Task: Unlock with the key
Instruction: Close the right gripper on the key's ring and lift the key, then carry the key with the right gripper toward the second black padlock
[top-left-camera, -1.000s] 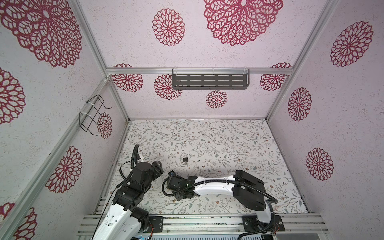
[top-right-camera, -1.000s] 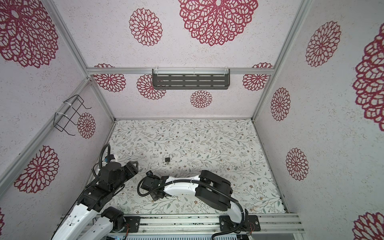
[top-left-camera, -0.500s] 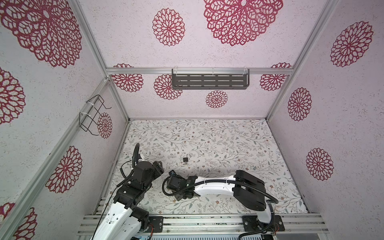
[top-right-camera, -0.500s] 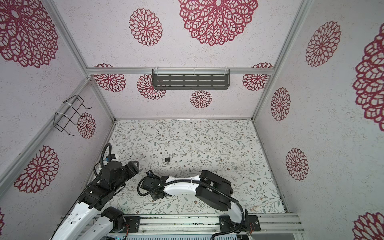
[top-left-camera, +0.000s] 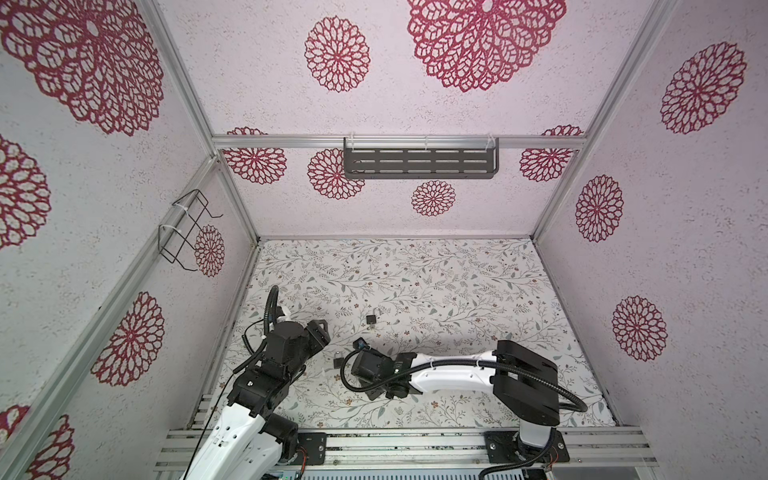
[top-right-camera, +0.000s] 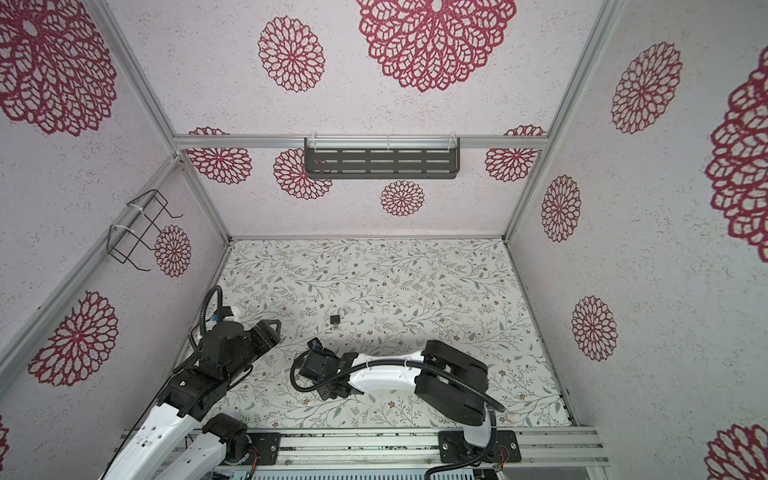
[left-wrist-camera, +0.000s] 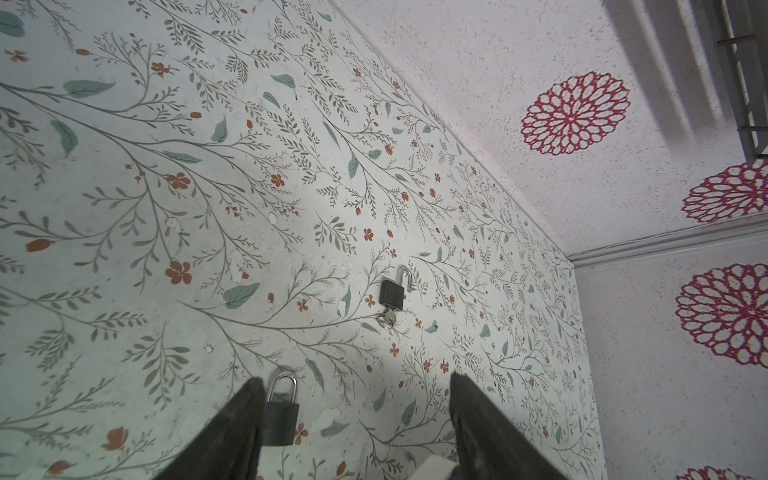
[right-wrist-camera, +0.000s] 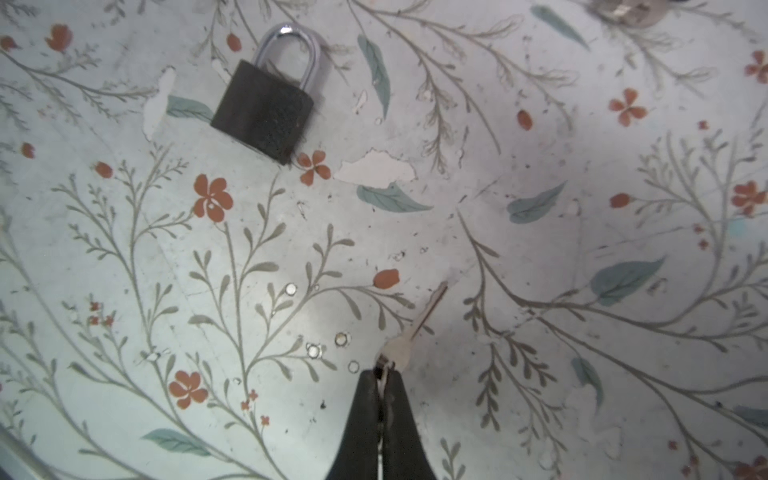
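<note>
One finger (left-wrist-camera: 232, 432) of the left tool (left-wrist-camera: 355, 377) covers a side of the closed padlock (left-wrist-camera: 284, 419). Well apart from that padlock, the key (right-wrist-camera: 415, 326) loses its head's end inside the clamped right tool (right-wrist-camera: 382, 374), and a silvery thing (right-wrist-camera: 623, 10) is cut off at the picture's edge.

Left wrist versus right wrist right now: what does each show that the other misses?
Only the left wrist: the open left gripper and, beyond it, the open padlock with its shackle swung up and an inserted key in its base. Only the right wrist: the right gripper shut on the loose key. Both: the closed padlock, lying flat on the floral table.
</note>
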